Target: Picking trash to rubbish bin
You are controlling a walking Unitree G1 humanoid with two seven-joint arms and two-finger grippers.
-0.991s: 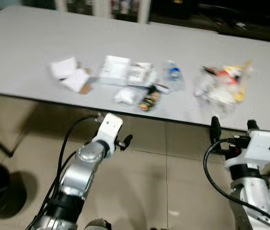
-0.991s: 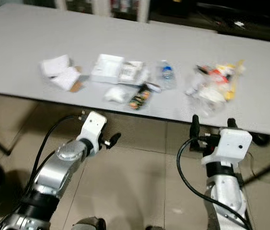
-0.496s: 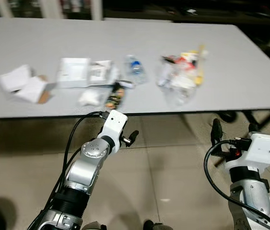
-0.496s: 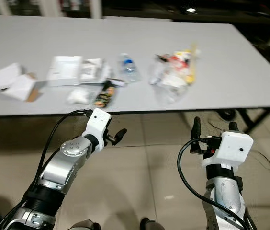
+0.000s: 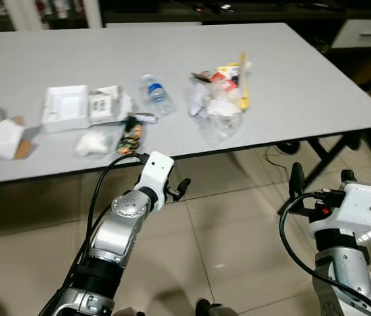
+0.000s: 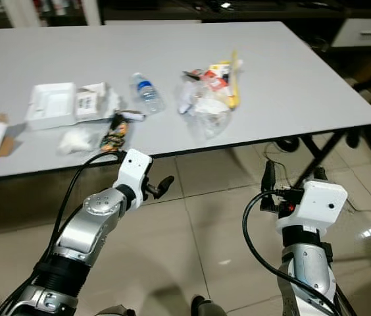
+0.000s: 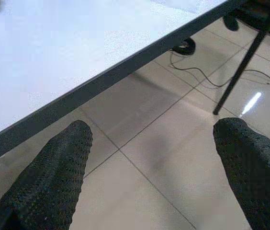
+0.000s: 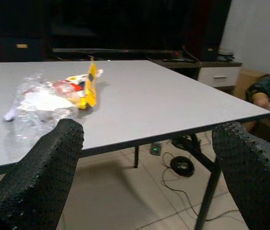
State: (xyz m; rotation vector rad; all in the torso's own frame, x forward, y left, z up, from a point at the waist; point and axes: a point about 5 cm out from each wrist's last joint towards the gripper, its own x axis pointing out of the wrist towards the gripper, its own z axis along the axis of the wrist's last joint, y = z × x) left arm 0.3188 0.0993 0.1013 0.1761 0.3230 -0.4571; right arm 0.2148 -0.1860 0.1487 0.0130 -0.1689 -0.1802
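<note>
no legible text made out, labels on the clear plastic bottle [image 5: 156,95] and dark snack wrapper [image 5: 130,135] too blurred to be read

A long grey table [image 5: 317,85] stands on beige tiled floor [image 5: 238,230]; cables [image 7: 199,72] lie under it, and behind it what seems dark shelving [image 8: 101,28].

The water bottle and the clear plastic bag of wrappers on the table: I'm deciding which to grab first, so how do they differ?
The water bottle is small, slim and lies on its side, with a blue label and cap; the clear plastic bag is a wider, crumpled heap. The bottle looks like a single item; the bag holds mixed red, white and yellow wrappers. The bottle lies nearer the left gripper, the bag nearer the right gripper. Both are see-through and rest untouched on the grey table.
</note>
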